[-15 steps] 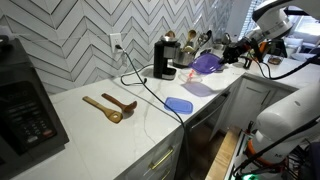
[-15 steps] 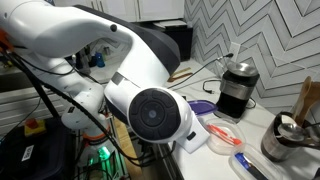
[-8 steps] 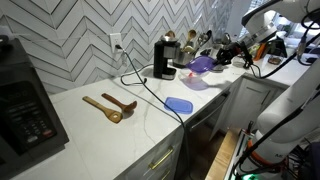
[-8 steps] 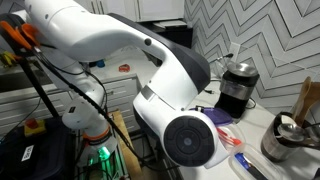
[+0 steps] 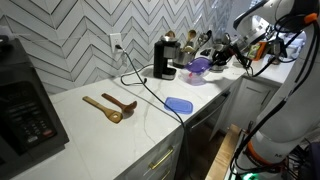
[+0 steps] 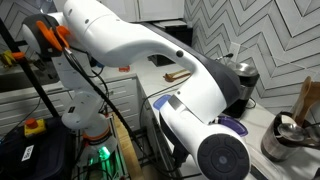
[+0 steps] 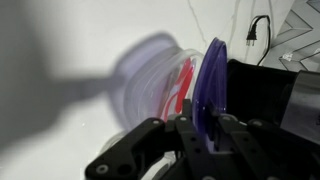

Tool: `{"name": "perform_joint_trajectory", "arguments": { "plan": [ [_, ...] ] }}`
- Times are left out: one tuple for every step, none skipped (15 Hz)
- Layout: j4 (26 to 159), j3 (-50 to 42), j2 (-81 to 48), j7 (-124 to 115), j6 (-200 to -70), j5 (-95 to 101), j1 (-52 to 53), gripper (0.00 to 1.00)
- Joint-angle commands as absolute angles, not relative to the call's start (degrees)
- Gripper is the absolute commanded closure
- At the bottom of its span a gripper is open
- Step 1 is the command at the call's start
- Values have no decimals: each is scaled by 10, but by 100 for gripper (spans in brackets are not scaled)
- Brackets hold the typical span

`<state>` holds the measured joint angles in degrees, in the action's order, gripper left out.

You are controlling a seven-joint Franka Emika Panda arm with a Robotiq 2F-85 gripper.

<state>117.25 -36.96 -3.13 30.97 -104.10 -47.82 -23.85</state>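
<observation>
My gripper (image 7: 202, 116) is shut on the rim of a purple lid (image 7: 214, 75), which stands on edge between the fingers in the wrist view. In an exterior view the purple lid (image 5: 200, 66) hangs just above the counter, right of the black coffee maker (image 5: 164, 58), with the gripper (image 5: 213, 59) behind it. Past the lid in the wrist view lies a blurred clear dish (image 7: 160, 82) with something red in it. In an exterior view the arm's white links fill the picture and only a bit of the purple lid (image 6: 233, 125) shows.
A blue flat lid (image 5: 179, 104) and two wooden spoons (image 5: 110, 107) lie on the white counter (image 5: 90, 135). A microwave (image 5: 22, 100) stands at the left end. Utensil jars (image 5: 190, 43) stand beside the coffee maker, and a black cable (image 5: 140, 82) crosses the counter.
The gripper has carried the purple lid a little left and lower, towards the coffee maker. The arm has swung across one exterior view. The jaws stay shut.
</observation>
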Motion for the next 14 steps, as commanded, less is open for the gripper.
{"name": "perform_joint_trajectory", "arguments": {
  "plan": [
    [1139, -352, -78, 327, -1010, -518, -268, 96],
    [1136, -347, -82, 329, -1002, -529, -273, 96],
    [1134, -341, -86, 332, -1000, -538, -277, 96],
    [1132, -336, -92, 333, -997, -543, -280, 96],
    [1128, -331, -97, 332, -994, -546, -284, 96],
    [1126, -326, -103, 332, -993, -548, -288, 96],
    [1124, -322, -108, 333, -993, -546, -291, 96],
    [1123, -317, -112, 334, -992, -545, -295, 96],
    [1122, -313, -117, 334, -995, -540, -297, 96],
    [1122, -308, -120, 333, -998, -535, -299, 96],
    [1122, -304, -122, 333, -1000, -533, -302, 96],
    [1121, -301, -124, 333, -1003, -529, -304, 96],
    [1119, -298, -126, 332, -1008, -526, -306, 96],
    [1117, -296, -128, 331, -1013, -523, -307, 96]
  ]
}}
